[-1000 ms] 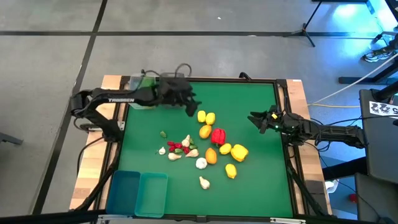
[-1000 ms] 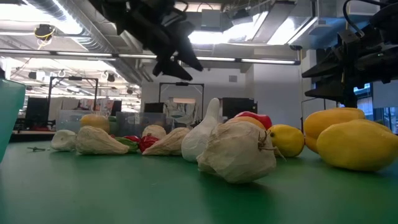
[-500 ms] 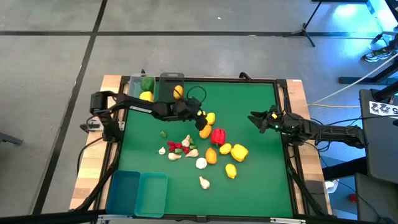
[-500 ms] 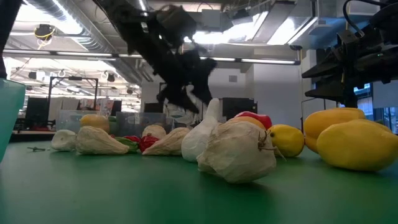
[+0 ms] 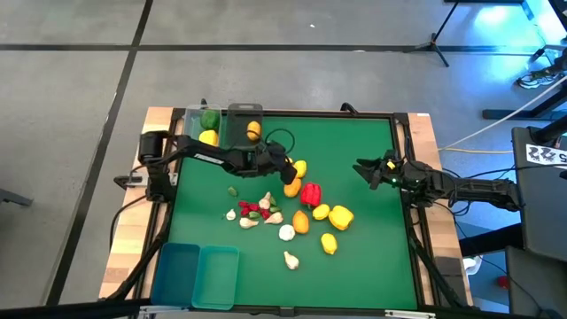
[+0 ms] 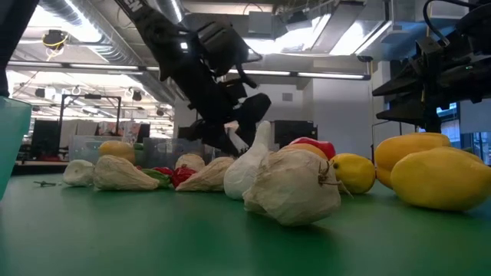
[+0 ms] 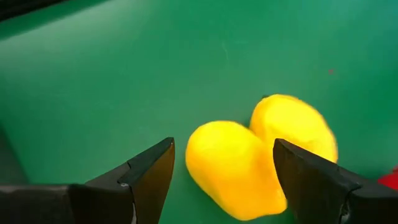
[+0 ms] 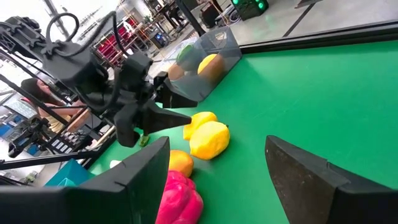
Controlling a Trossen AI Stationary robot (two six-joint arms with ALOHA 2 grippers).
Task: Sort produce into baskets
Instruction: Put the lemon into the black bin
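The left hand hangs open just over a pair of lemons, nothing between its fingers. In its wrist view the nearer lemon sits in the gap between the two fingers, so the hand looks lined up to close on it; the pose suits a pick from above. That lemon's long axis appears to run roughly along the line of the fingers rather than across them, though the close view makes this hard to be sure of. The second lemon touches it on the far side.

Taking the lemon pair as the landmark: an orange lies just beside it, a red pepper next to that, and the rest of the produce, garlic, chilies and more yellow pieces, spreads away from it across the bench. Two clear baskets stand near the pair at the bench edge, already holding a few pieces. Two teal baskets sit well apart from it at the opposite edge, on the arm's own side.

The right hand waits open, well apart from the pair, near its own edge of the bench.
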